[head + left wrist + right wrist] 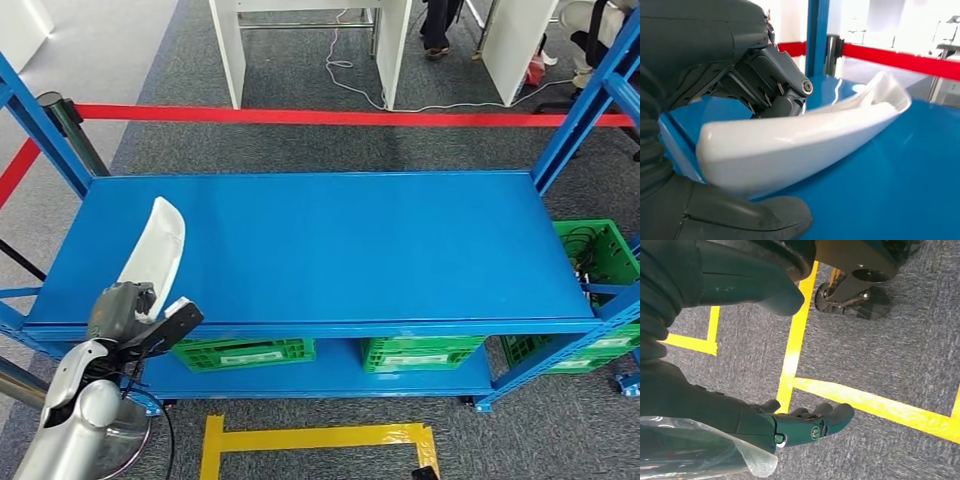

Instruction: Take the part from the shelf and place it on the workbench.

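On the blue metal shelf (324,240), our left hand (124,310) grips the white curved plastic part (156,255).
Fingers clamp its near end; our right hand (798,425) hangs with fingers loosely apart.

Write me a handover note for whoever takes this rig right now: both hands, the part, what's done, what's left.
Left hand: holds the near end of the long, curved, glossy white plastic part, thumb below and fingers on top.
Right hand: hangs at the robot's side over grey carpet with yellow floor tape, holding nothing, fingers loosely out.
Part: at the left end of the blue metal shelf top; whether it is lifted off the surface cannot be told.
Done: part gripped.
Left: carry it to the workbench and set it down.
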### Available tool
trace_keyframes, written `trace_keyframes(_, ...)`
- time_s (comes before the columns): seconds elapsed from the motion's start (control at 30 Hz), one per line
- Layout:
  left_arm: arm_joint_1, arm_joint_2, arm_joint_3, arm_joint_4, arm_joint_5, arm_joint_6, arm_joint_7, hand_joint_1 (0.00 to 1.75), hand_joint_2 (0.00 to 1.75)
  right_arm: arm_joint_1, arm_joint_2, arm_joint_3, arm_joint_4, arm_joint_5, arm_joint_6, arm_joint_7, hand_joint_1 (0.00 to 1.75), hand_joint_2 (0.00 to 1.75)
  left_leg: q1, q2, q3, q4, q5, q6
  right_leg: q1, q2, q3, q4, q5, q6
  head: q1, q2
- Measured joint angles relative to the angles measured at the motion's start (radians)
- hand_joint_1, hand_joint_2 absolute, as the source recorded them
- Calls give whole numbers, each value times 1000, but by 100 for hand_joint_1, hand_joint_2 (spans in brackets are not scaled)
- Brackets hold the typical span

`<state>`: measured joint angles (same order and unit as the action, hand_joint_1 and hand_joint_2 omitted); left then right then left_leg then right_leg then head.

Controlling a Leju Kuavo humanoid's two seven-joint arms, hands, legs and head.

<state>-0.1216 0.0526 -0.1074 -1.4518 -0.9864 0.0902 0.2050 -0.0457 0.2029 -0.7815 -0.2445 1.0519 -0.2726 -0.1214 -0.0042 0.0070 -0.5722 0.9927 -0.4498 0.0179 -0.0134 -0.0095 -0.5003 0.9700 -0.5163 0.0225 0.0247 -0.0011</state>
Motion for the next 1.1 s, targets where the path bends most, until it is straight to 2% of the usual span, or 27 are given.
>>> trace_keyframes(0.03,0,0,-3,-10,1,0,0,164,175,1,0,-1,0,0,0,-1,0,175,0,0,-1,0,0,0,0,0,0,0,0,0,0,0)
trace_keyframes(0.1,1,-1,-9,-25,2,0,-1,94,175,2,0,-2,0,-1,0,-2,0,175,0,0,-1,0,0,0,0,0,-1,0,0,0,0,0)
trace_keyframes(0.13,1,-1,-12,-30,3,0,-2,76,175,2,0,-2,0,-1,0,-4,0,175,0,0,-1,0,0,0,0,0,-1,0,0,0,0,0)
trace_keyframes(0.17,2,-1,-14,-34,3,0,-3,86,175,2,0,-3,0,0,0,-4,0,175,0,0,-1,0,0,0,0,0,-1,0,0,0,0,0)
trace_keyframes(0.23,3,-1,-16,-39,7,0,-3,157,175,2,0,-4,0,1,0,-5,0,175,0,0,-1,0,0,0,0,0,-1,0,0,0,0,0)
trace_keyframes(0.27,3,0,-17,-40,9,0,-3,175,175,2,0,-4,0,2,0,-5,0,175,0,0,-1,0,0,0,0,0,-2,0,0,0,0,0)
trace_keyframes(0.93,11,9,-18,-40,13,0,-5,175,175,2,0,-5,0,10,0,-6,0,175,0,1,-2,0,0,0,0,0,-2,0,0,0,0,0)
trace_keyframes(1.1,18,14,-22,-43,12,27,-58,175,175,2,0,-6,0,12,1,-11,0,175,0,1,-2,0,0,0,0,1,-2,0,0,0,0,0)
